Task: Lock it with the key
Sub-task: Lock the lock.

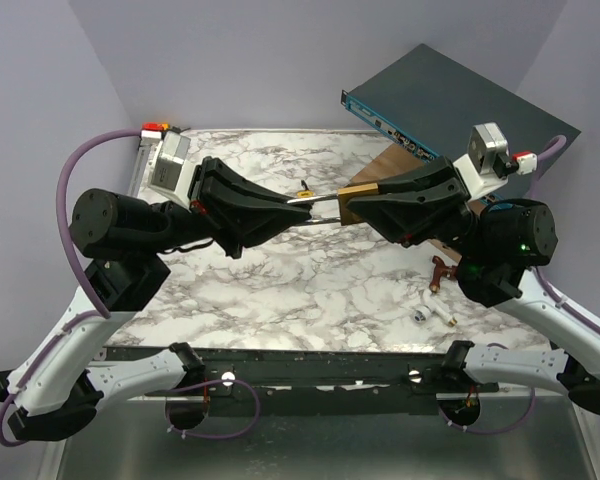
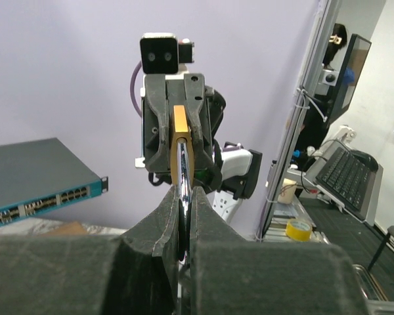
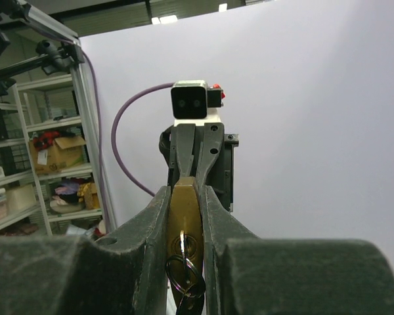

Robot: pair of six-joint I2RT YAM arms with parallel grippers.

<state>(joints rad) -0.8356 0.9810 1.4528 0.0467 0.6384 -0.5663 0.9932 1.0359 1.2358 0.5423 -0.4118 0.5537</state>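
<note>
1. The marble counter [image 1: 280, 285] fills the middle of the top view, with both arms reaching in over it.
2. A dark network switch [image 1: 450, 95] leans at the far right corner, with a brown box [image 1: 392, 165] just in front of it.
3. The left arm [image 1: 130, 225] and right arm [image 1: 505, 240] point at each other and meet above the middle of the counter.
4. The brass padlock [image 1: 358, 196] is held in the air between them, clear of the counter. The right jaws are clenched on its body.
5. The steel shackle [image 2: 183, 177] points toward the left arm, and the left jaws are clamped tight on it.
6. The key [image 3: 182, 244] sits in the keyhole at the padlock's base, between the right fingers [image 3: 154, 262], with a ring hanging below it.
7. A small copper-coloured piece [image 1: 440, 270] and silver bits [image 1: 421, 313] lie on the counter near the right arm.
</note>
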